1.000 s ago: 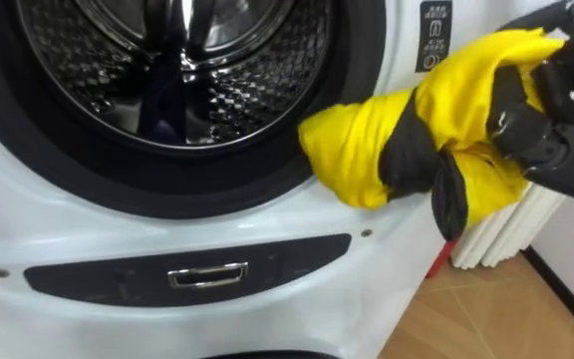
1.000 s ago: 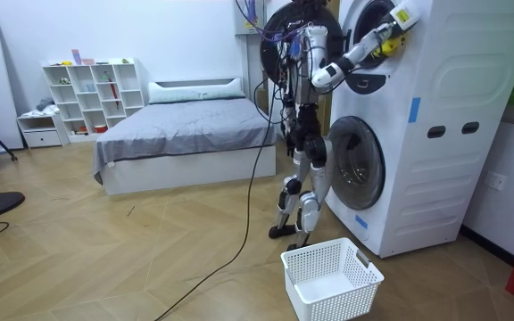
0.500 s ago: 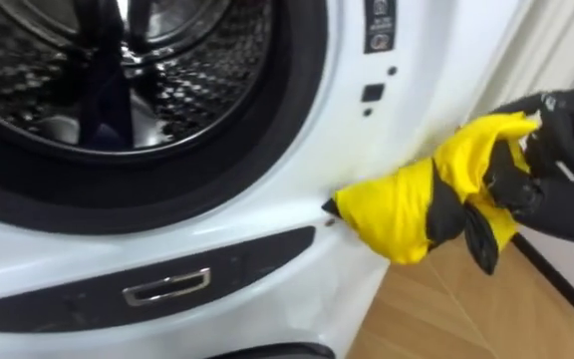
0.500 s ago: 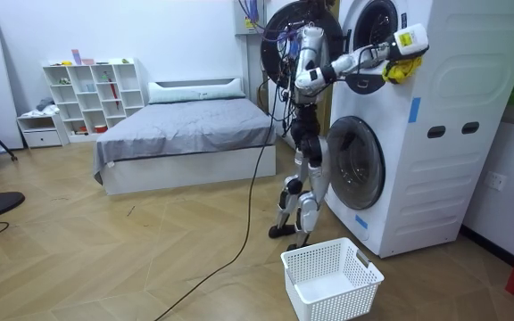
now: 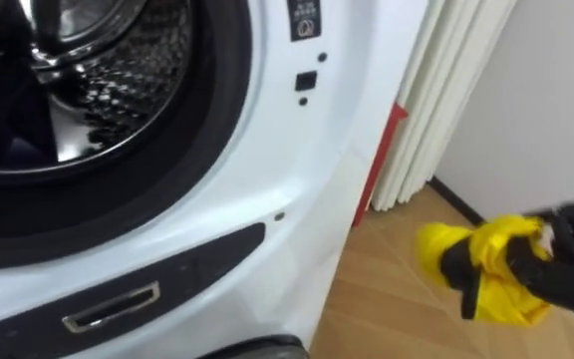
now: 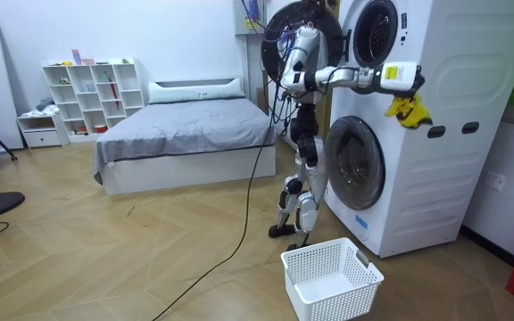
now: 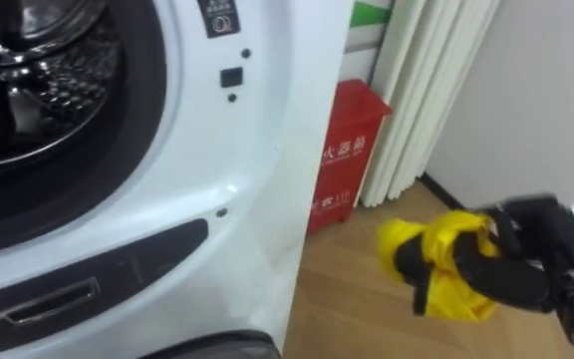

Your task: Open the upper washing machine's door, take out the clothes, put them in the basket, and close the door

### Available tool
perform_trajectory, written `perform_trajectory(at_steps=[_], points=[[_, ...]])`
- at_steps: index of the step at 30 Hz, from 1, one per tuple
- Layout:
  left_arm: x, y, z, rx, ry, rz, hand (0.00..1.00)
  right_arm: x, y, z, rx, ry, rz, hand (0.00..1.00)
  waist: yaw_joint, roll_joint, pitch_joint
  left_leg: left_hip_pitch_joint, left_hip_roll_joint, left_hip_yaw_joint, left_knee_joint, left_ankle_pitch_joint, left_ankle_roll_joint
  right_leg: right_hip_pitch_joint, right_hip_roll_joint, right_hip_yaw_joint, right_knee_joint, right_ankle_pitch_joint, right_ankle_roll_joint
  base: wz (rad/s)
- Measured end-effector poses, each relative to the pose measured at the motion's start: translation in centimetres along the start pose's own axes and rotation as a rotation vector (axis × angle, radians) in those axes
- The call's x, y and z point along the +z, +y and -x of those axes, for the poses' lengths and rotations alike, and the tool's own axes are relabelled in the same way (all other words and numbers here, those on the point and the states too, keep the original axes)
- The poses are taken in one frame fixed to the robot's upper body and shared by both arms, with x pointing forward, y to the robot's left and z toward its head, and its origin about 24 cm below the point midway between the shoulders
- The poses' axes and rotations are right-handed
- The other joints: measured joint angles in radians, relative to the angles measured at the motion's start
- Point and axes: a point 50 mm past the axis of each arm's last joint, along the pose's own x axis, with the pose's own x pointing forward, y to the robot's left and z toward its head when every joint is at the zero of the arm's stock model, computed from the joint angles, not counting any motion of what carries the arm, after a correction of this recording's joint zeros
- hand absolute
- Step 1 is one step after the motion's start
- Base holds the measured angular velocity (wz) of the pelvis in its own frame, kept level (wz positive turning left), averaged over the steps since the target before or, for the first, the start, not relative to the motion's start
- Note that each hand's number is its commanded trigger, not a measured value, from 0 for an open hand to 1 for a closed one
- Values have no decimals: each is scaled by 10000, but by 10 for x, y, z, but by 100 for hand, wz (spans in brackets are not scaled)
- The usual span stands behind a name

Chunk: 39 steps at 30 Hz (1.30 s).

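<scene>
yellow garment (image 7: 444, 267) in right hand (image 7: 511, 269)

The wooden floor (image 6: 78, 259) carries the stacked washing machines (image 6: 435, 178), a white basket (image 6: 315, 300) just before them, a bed (image 6: 186, 134) and a red box (image 7: 342, 170).

A red box (image 7: 345, 160) stands beside what looks like a radiator (image 7: 422, 90).

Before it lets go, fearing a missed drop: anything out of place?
The yellow garment, clutched in the right robot hand, hangs beside the washing machine, not over the white basket.
</scene>
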Motion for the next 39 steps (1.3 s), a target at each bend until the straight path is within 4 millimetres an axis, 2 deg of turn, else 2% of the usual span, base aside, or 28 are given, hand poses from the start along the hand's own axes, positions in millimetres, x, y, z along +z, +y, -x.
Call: perform_trajectory(at_steps=[1,4,6,8,11,12,13,14,17,18,20,24,26,28,30,34,35,36,37,38,39], points=[[4,-2,0,-63,-108,46,0,-4,-1,0,-221,216,-26,100,-9,123,20,-47,-18,134,-5,-7,0,-111,20,119,58,16,31,-32],[7,-2,-1,-63,-163,139,0,-9,-4,-3,-737,383,-575,100,-90,404,8,-158,-65,121,-21,-26,32,-368,67,310,191,40,74,-24],[7,-4,0,-98,-159,49,0,-17,-5,-9,-1098,713,-840,100,-284,509,17,-202,-66,150,-19,-41,58,-416,78,336,199,51,91,-5],[10,-7,0,-158,-353,-150,0,-31,-4,-12,-1602,1284,-1124,100,-379,668,-33,-348,-81,156,-11,-56,84,-642,88,341,345,52,94,0],[14,-15,1,-336,-568,501,0,-45,-5,-19,-2216,1845,-1703,100,-344,955,4,-533,-100,202,-9,-65,99,-937,103,456,516,60,126,-9],[14,-16,1,-373,-568,623,0,-48,-5,-22,-2382,1986,-1882,100,-366,1032,-1,-606,-98,210,-9,-67,102,-1008,105,468,530,61,136,-13],[15,-19,1,-455,-598,825,0,-52,-6,-25,-2748,2212,-2282,100,-443,1188,-98,-787,-110,215,-12,-82,130,-1263,101,469,574,57,152,-6],[17,-20,1,-485,-684,865,0,-55,-7,-28,-3040,2386,-2614,100,-475,1320,-74,-936,-189,147,1,-84,171,-1472,92,468,716,50,164,0],[20,-20,1,-507,-815,914,0,-63,-7,-30,-3726,2728,-3327,100,-520,1605,-69,-1257,-228,79,115,-58,214,-1821,48,435,1006,8,181,7],[21,-20,1,-509,-823,915,0,-64,-7,-30,-3827,2770,-3343,100,-520,1610,-60,-1345,-236,79,186,-58,214,-1906,38,441,1024,-22,182,0],[22,-20,1,-611,-873,1052,0,-73,-8,-29,-4263,3102,-3597,100,-562,1751,-30,-1559,-224,74,325,-58,214,-2056,19,440,1050,-45,194,5],[24,-19,2,-564,-1095,1189,0,-92,-10,-28,-5013,3827,-4188,100,-612,1923,-64,-1981,-262,108,383,-42,242,-2533,-17,428,1224,-55,211,1],[26,-19,2,-603,-1277,1510,0,-105,-12,-24,-5560,4408,-4661,100,-628,1991,-48,-2210,-301,114,400,-11,286,-2825,-57,406,1335,-47,203,2],[26,-19,2,-619,-1333,1591,0,-107,-14,-23,-5878,4492,-4810,100,-631,2067,-46,-2385,-383,127,395,20,325,-3117,-95,442,1552,-107,209,-5],[28,-19,2,-631,-1430,1684,0,-109,-17,-22,-6232,4516,-4843,100,-623,2187,-78,-2488,-423,154,391,27,335,-3299,-108,481,1695,-137,212,-5],[31,-19,2,-662,-1580,2041,0,-113,-22,-20,-6936,4524,-5031,100,-586,2287,-32,-2555,-441,179,389,27,335,-3393,-104,504,1745,-226,221,-1],[33,-19,3,-679,-1649,2181,0,-113,-23,-21,-7051,4509,-5037,100,-589,2389,-44,-2604,-450,180,388,27,336,-3449,-110,506,1753,-236,230,0],[33,-19,3,-688,-1693,2243,0,-113,-23,-21,-7086,4508,-5027,100,-583,2377,-16,-2642,-459,180,384,27,336,-3500,-116,507,1764,-242,238,0],[35,-19,3,-699,-1754,2383,0,-113,-23,-22,-7159,4524,-5132,100,-584,2488,-27,-2707,-476,179,383,33,345,-3582,-131,510,1813,-253,239,0],[35,-19,3,-712,-1777,2465,0,-116,-23,-21,-7285,4657,-5297,65,-584,2489,-9,-2716,-515,179,375,36,350,-3653,-150,519,1943,-317,238,0],[35,-19,3,-732,-1788,2501,0,-118,-23,-20,-7329,4756,-5330,22,-583,2492,-9,-2715,-534,177,371,36,350,-3683,-162,518,2007,-350,244,5]])
